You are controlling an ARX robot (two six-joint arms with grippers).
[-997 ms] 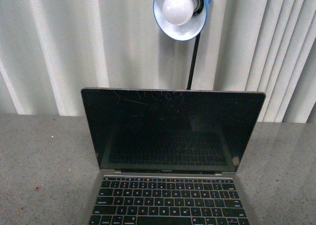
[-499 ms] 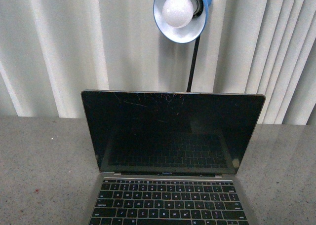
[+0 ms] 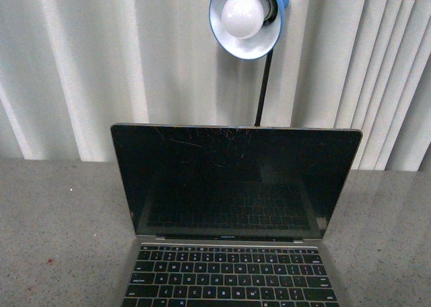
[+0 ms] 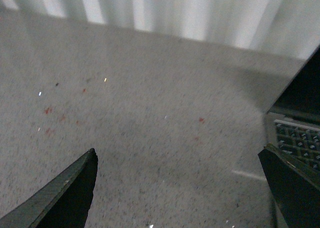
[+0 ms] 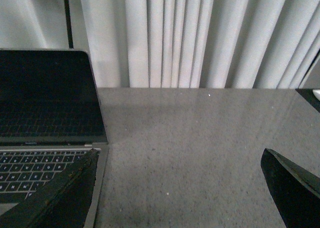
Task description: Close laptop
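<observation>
Left fingers (image 4: 65,198) spread wide above speckled desk (image 4: 150,128), right fingers (image 5: 60,198) likewise parted, gripping nothing. Open laptop (image 3: 236,186) centred on desk, screen upright. Blue lamp (image 3: 246,17) and pale curtain (image 3: 101,64) behind. Lid as open as a second ago, slightly lower in front view.

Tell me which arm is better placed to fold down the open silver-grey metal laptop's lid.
Probably right. The right gripper is open, and its camera sees the raised black screen of the silver-grey metal laptop close by. The left gripper, also open, faces mostly the grey speckled table.
</observation>
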